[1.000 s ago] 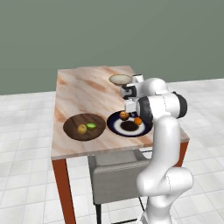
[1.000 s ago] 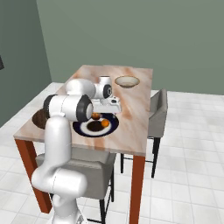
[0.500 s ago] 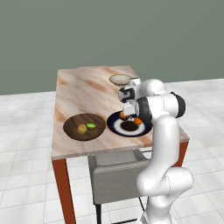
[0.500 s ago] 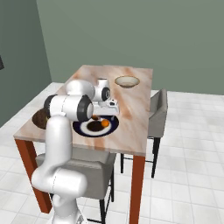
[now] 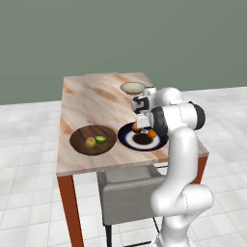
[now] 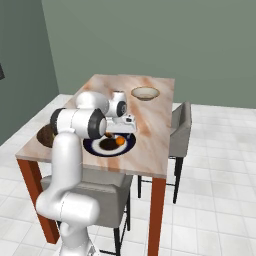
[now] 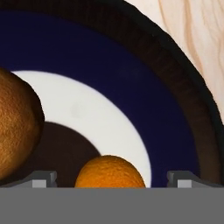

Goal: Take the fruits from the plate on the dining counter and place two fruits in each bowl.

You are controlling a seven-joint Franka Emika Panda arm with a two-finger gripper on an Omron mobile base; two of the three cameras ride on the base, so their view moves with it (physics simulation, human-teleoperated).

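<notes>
On the dining counter lies the navy plate with a white ring, carrying two orange fruits. My gripper hangs low over the plate, open. In the hand view its tips stand either side of one orange fruit, with no contact visible; the other orange fruit is to the left on the plate. The dark wooden bowl holds a yellow fruit and a green fruit. The cream bowl stands at the far end.
A grey chair is tucked under the near edge of the counter by my base. A second grey chair stands at the counter's right side. The plate lies near the counter's front right edge.
My hand has come down a little toward the plate. The jaws have stayed open and the fruits have not moved.
</notes>
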